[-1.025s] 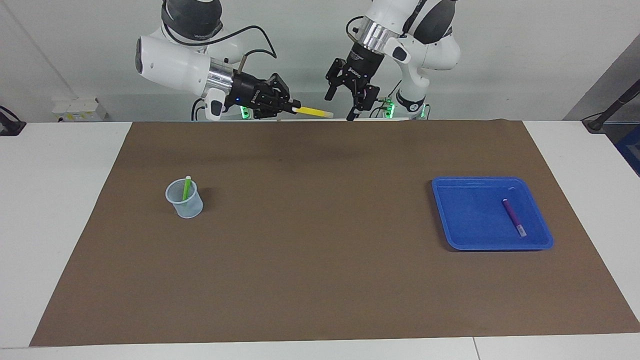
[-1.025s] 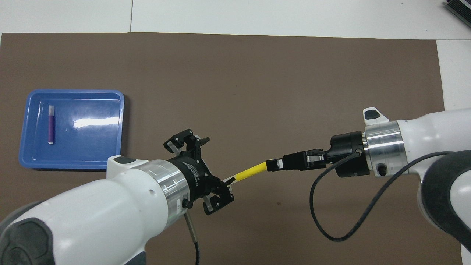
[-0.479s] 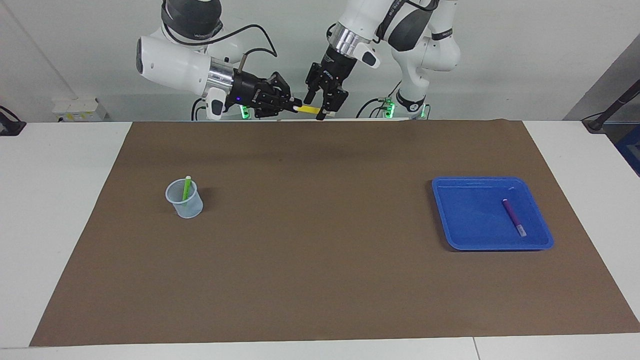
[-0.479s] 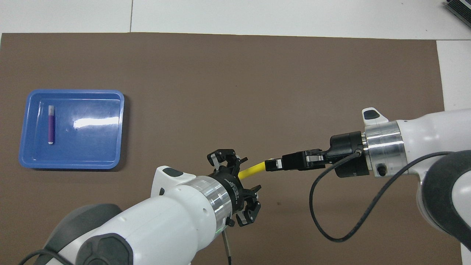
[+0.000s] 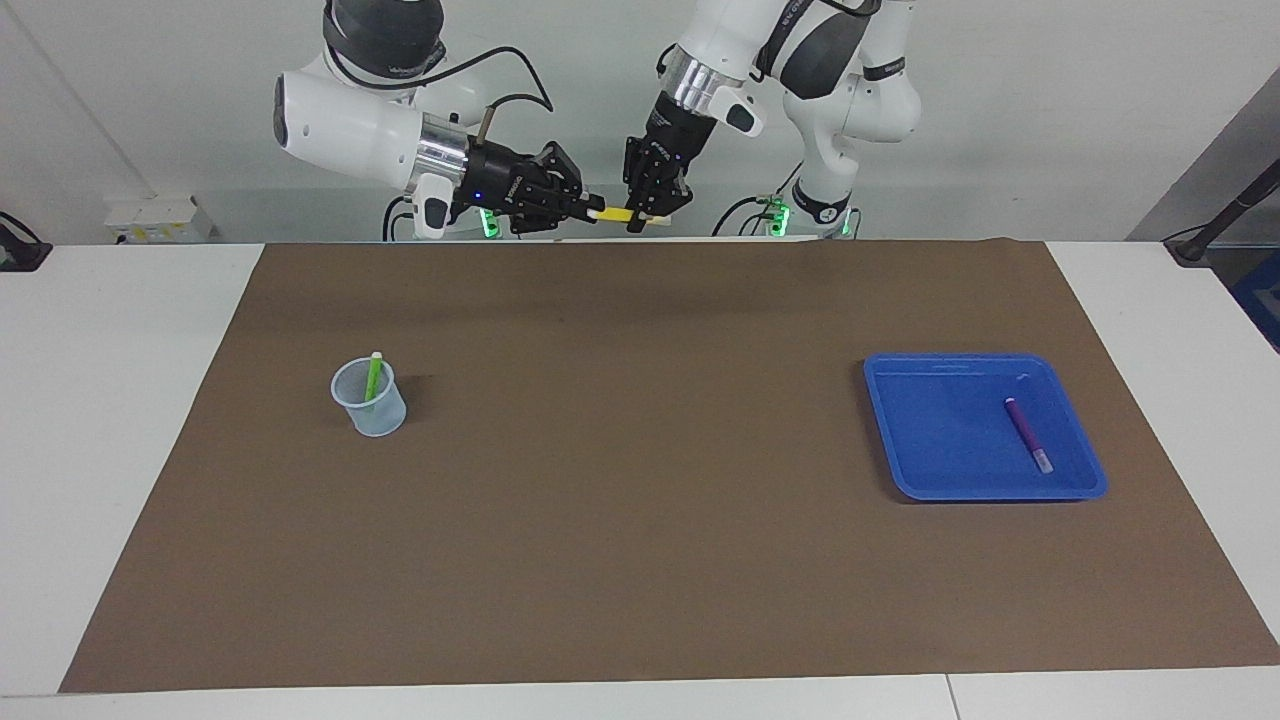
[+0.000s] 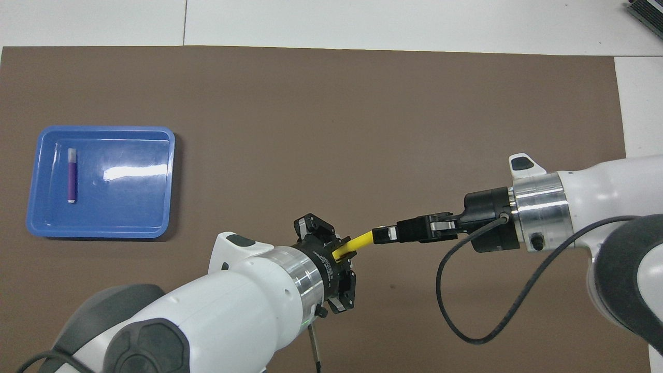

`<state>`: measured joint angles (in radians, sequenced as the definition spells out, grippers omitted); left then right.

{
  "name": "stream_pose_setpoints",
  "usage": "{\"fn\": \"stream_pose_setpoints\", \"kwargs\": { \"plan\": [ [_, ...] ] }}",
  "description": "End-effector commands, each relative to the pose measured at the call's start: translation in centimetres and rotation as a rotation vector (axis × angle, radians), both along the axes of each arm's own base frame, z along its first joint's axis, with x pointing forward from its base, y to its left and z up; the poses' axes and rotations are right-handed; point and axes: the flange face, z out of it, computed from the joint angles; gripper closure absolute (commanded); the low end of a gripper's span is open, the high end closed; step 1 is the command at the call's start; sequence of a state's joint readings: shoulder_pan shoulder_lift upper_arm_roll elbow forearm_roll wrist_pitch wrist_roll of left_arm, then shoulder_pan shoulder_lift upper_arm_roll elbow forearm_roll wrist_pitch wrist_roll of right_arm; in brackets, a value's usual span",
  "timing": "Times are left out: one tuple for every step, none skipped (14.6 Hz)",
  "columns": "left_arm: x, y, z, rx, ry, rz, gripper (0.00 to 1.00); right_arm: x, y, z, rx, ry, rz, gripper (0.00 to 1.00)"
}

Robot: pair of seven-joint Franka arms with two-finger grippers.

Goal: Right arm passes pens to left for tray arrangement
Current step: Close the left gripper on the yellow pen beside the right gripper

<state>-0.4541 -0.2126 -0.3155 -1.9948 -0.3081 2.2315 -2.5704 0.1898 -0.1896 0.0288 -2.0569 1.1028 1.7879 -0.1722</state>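
My right gripper (image 5: pixel 585 208), on the arm with the blue wrist light, is shut on one end of the yellow pen (image 5: pixel 612 214) and holds it level in the air over the mat's edge nearest the robots. My left gripper (image 5: pixel 643 215) is closed on the pen's other end, with the pale tip sticking out past it. In the overhead view the yellow pen (image 6: pixel 360 240) spans between my right gripper (image 6: pixel 380 234) and my left gripper (image 6: pixel 339 254). The purple pen (image 5: pixel 1027 433) lies in the blue tray (image 5: pixel 930 470). The green pen (image 5: pixel 373 375) stands in a cup.
The translucent cup (image 5: pixel 372 410) stands on the brown mat (image 5: pixel 640 560) toward the right arm's end. The tray (image 6: pixel 129 207) with the purple pen (image 6: pixel 71 176) lies toward the left arm's end. My right arm hides the cup in the overhead view.
My left gripper swung across to the yellow pen's free end and its fingers closed on it. My right gripper kept holding the pen almost still.
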Motion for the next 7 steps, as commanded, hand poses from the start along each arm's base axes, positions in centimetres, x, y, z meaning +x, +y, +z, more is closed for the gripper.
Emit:
{"fn": "stream_pose_setpoints", "kwargs": {
  "plan": [
    [-0.7,-0.53,0.37,0.033,0.003,-0.034,1.0,-0.33,-0.29,0.03,0.024,-0.027,-0.02,1.0],
    [-0.65,-0.53,0.35,0.042,-0.002,-0.037,1.0,-0.36,-0.22,0.03,0.024,-0.023,-0.021,1.0],
    [-0.69,-0.5,0.4,0.043,-0.004,-0.038,1.0,-0.36,-0.21,0.03,0.023,-0.017,-0.024,1.0],
    [-0.74,-0.56,0.48,0.044,-0.006,-0.038,1.0,-0.35,-0.27,0.02,0.023,-0.012,-0.027,0.59],
    [-0.73,-0.57,0.64,0.043,-0.009,-0.039,1.0,-0.31,-0.36,0.08,0.02,-0.011,-0.029,0.01],
    [-0.73,-0.57,0.64,0.043,-0.01,-0.039,1.0,-0.28,-0.4,-0.01,0.009,-0.015,-0.024,0.0],
    [-0.69,-0.59,0.56,0.044,-0.008,-0.039,1.0,-0.28,-0.41,-0.02,0.007,-0.016,-0.024,0.0]
  ]
}}
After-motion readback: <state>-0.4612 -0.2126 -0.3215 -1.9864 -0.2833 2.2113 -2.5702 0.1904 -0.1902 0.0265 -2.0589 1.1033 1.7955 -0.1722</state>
